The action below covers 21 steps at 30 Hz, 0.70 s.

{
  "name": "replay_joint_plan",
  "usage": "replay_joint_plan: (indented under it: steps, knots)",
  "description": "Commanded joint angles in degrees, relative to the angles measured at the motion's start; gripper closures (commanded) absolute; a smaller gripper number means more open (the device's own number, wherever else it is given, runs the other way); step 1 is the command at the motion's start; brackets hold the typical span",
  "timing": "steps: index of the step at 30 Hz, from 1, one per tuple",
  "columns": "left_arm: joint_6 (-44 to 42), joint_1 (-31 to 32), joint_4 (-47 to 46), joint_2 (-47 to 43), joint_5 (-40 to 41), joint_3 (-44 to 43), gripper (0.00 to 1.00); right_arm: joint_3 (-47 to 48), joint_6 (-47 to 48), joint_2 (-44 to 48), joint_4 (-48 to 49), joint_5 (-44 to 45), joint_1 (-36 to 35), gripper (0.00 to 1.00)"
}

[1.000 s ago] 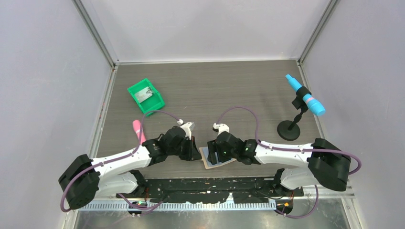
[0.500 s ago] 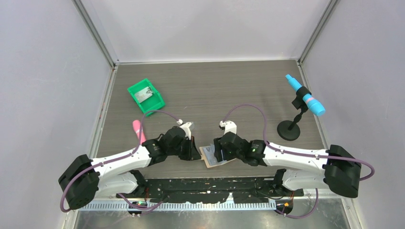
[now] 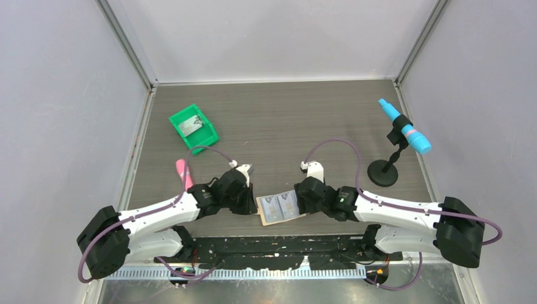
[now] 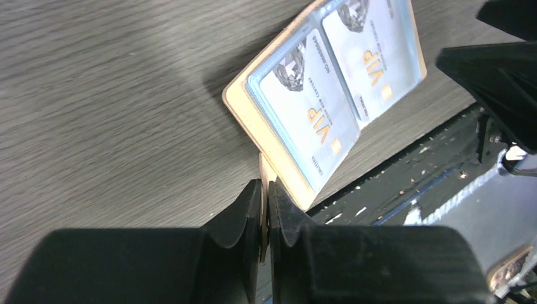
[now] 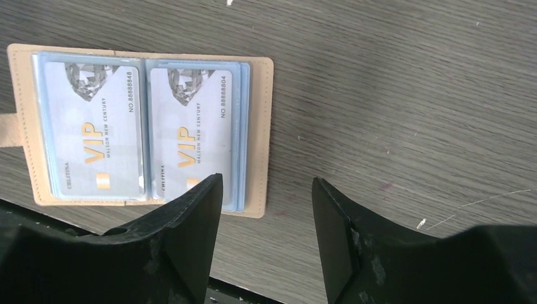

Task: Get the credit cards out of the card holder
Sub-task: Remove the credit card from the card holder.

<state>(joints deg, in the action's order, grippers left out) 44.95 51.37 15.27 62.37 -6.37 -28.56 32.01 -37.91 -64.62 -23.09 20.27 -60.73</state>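
Tan card holder (image 5: 261, 133) lies open on the desk (image 5: 411, 95) just below the spread right claw (image 5: 266, 183), its strap tab (image 4: 264, 174) pinched in the left claw (image 4: 266, 209), apparently to anchor it; credit cards (image 5: 95, 133) not yet out.

Tan leather-like folding card holder (image 5: 259, 136) open flat on grey wood-grain worktop (image 5: 411, 95), close to near edge. Two pale blue-white VIP credit cards (image 5: 95, 130) side by side under clear sleeves, print up. Small tan strap tab (image 5: 7, 130) on holder's outer side. Right gripper (image 5: 266, 183) black fingers spread: one tip over card farther from tab, other over bare wood.
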Motion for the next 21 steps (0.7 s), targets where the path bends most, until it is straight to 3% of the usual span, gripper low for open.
replay_joint_plan:
  steps: [1,5,10,16,21]
  knots:
    - [-0.33,0.22,7.54,-1.46,6.72,-5.41,0.83,0.68,-0.56,3.52,1.1,-0.25,0.09,0.4]
    - [1.66,0.22,7.55,-3.54,6.86,-6.51,0.69,-0.21,0.68,4.92,7.66,-5.65,0.65,0.43]
    - [2.93,0.22,1.19,-1.75,1.12,-5.53,0.66,-2.79,0.69,2.15,17.68,-16.48,3.88,0.52]
    - [2.09,0.22,-3.5,3.6,-0.8,-4.43,0.76,-3.08,0.15,-3.27,25.68,-24.14,5.87,0.61]
    - [1.98,0.22,-6.89,6.29,-0.55,-3.07,0.84,-3.45,-1.16,-7.59,31.15,-27.64,6.27,0.63]
